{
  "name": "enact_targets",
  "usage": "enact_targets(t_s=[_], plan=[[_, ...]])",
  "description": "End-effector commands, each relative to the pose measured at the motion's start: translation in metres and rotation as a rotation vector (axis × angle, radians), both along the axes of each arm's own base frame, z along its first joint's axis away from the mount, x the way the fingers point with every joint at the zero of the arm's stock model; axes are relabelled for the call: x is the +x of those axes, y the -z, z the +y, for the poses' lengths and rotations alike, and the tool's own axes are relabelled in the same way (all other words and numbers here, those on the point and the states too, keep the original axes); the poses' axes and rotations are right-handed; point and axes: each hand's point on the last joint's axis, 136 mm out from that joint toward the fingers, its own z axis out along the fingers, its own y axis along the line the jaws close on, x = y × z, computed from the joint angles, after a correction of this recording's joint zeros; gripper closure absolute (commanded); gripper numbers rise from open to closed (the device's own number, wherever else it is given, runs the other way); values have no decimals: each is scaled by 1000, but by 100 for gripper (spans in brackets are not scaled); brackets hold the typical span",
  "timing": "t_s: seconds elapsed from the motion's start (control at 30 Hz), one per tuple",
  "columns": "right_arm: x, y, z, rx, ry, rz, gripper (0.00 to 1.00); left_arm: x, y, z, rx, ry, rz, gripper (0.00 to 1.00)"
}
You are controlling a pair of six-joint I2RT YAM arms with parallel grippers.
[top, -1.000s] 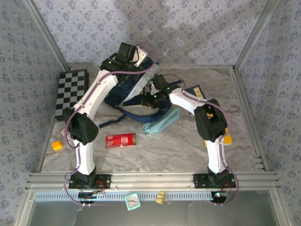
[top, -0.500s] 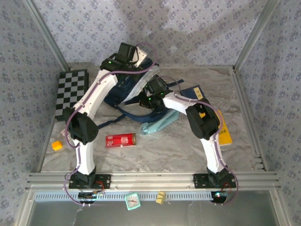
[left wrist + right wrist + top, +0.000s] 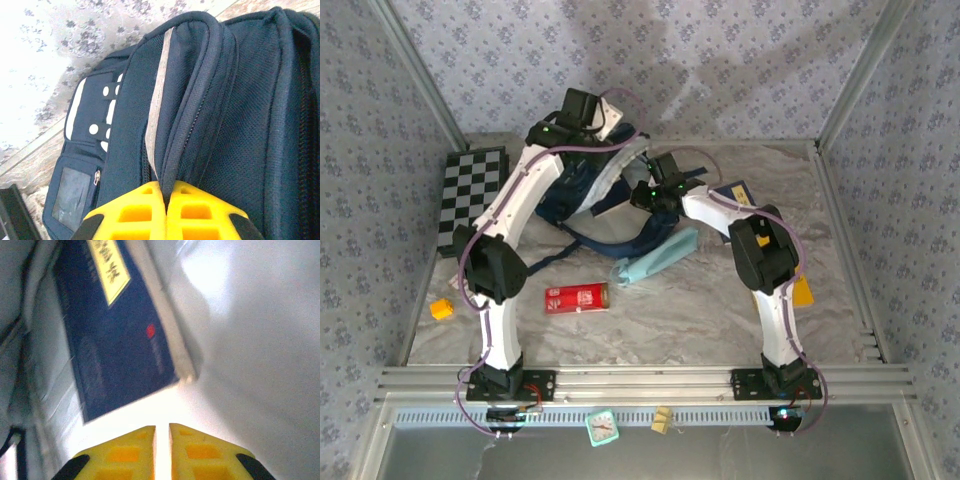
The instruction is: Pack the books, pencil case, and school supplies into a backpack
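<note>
Backpack: a navy backpack (image 3: 582, 195) lies at the back of the table (image 3: 680, 320), left of centre, with dark straps trailing toward the front.
Left gripper: the left gripper (image 3: 165, 186) is up at the backpack's far end. Its yellow fingers (image 3: 135, 212) are pressed together on a ridge of navy fabric along the bag's edge, next to a white stripe.
Right gripper: the right gripper (image 3: 162, 429) is at the right side of the backpack. Its fingers (image 3: 200, 450) are almost together, with a thin slit of light between them and nothing in it.
Navy book: in the right wrist view, a navy book (image 3: 115, 340) with a yellow label lies just ahead of the fingertips, against pale surfaces. It is apart from the fingers.
Second navy book: another navy book (image 3: 734, 190) lies on the table, partly under the right arm.
Yellow book: a corner of a yellow book (image 3: 804, 291) peeks out beside the right arm's lower part.
Pencil case: a teal pencil case (image 3: 655, 258) lies on the table just in front of the backpack, slanting.
Red box: a red box (image 3: 576, 297) lies near the pencil case's left end, toward the front.
Orange block: an orange block (image 3: 441, 308) sits near the table's left edge.
Chequered board: a chequered board (image 3: 470, 195) lies flat at the back left, beside the backpack.
</note>
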Motion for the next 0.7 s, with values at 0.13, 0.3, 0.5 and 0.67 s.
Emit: enact_targets(t_s=[0.13, 0.3, 0.5, 0.67], plan=[[-35, -88, -27, 12, -86, -117, 74, 19, 19, 36, 154, -57, -15, 100], [-53, -89, -85, -80, -3, -70, 68, 0, 34, 10, 25, -3, 66, 100], [-78, -82, -149, -124, 116, 1, 54, -22, 33, -27, -27, 35, 96, 79], [-101, -73, -203, -209, 241, 59, 36, -50, 8, -58, -223, 5, 127, 52]])
